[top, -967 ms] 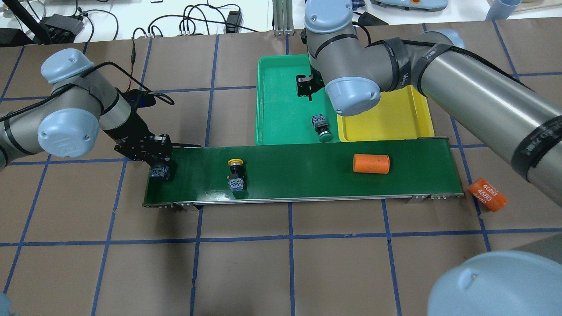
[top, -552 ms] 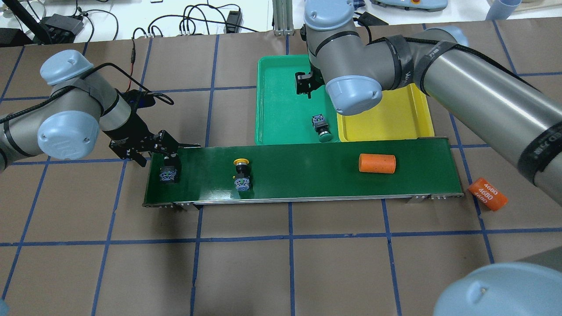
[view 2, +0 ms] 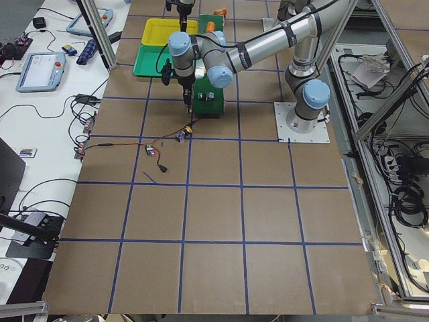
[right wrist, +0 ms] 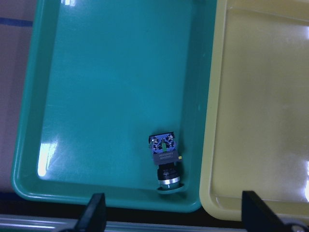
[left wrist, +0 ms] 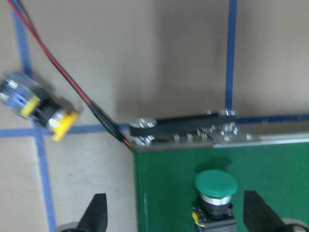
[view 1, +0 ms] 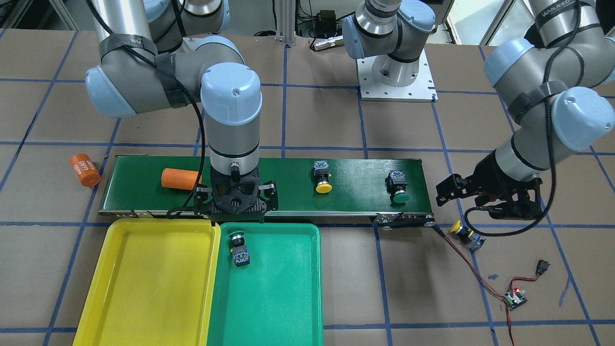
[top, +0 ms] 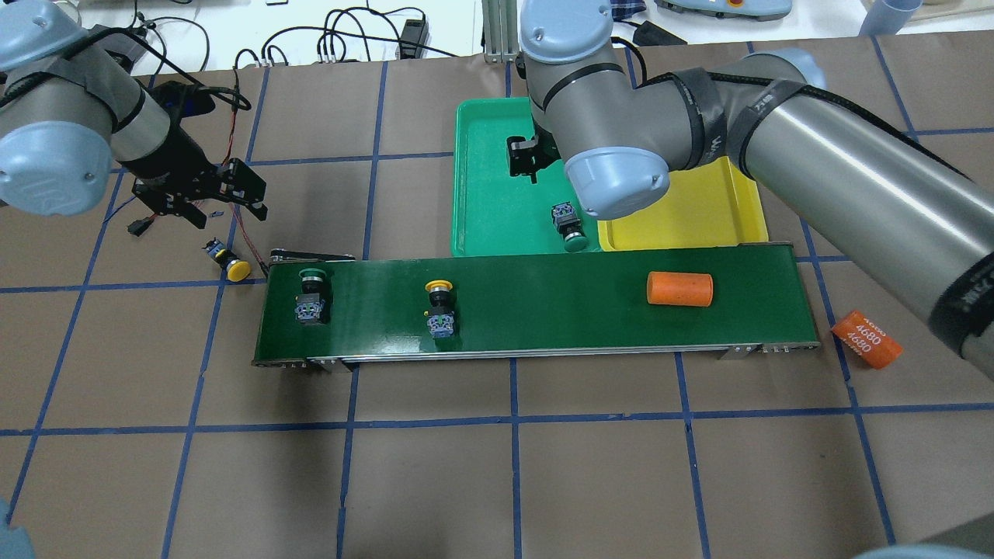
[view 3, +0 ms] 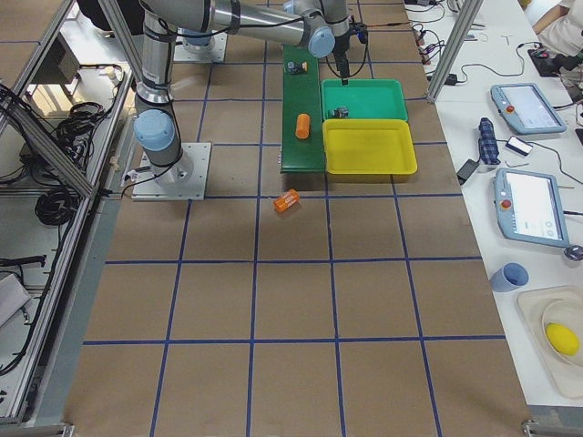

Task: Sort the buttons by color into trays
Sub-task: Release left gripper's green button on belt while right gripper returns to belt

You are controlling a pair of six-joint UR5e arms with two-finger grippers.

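The brown table bears a yellow button off the belt. Left gripper and right gripper gape wide, empty.

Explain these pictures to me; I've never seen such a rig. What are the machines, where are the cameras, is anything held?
A robot's left arm and right arm work at a table. Four pictures come from fixed cameras: over the robot's shoulders, facing it, and at each table end. Two come from wrist cameras. A conveyor belt carries a green button, a yellow button and an orange cylinder. A second green button lies in the green tray; the yellow tray is empty. A second yellow button and a second orange cylinder lie on the table. The left gripper and the right gripper are open, holding nothing.
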